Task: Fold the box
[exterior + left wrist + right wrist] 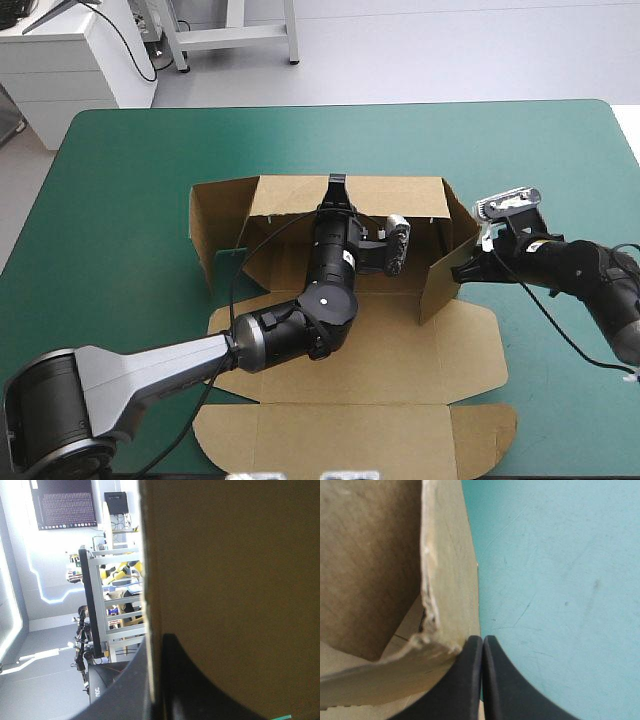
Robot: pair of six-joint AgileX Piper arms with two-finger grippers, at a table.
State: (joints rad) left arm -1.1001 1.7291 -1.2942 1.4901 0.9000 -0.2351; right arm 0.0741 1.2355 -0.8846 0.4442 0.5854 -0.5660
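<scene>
- the brown cardboard box is a cut sheet with its far wall and both side walls raised. i judge it light, stiff across each panel, and willing to hinge only along its creases.
- its thin edges look easy to crush. a raised wall would likely spring back if released, so i'd keep my pinch firm but not hard.
- the best hold, to my mind, is the top edge of a wall near its middle. a flat push on an outer face close to a crease would also do.
- my left fingers are all but closed over the top edge of the far wall, with the board sandwiched between them and rising straight ahead.
- my right fingers are pressed together into one point and hold nothing. the near corner of the right side wall touches the side of one finger.
- on the other side of my right fingers there is only the teal-green bench.
- the box sits mid-bench. its floor and flat lid stretch back from my left fingers, under that arm, towards the near edge.
</scene>
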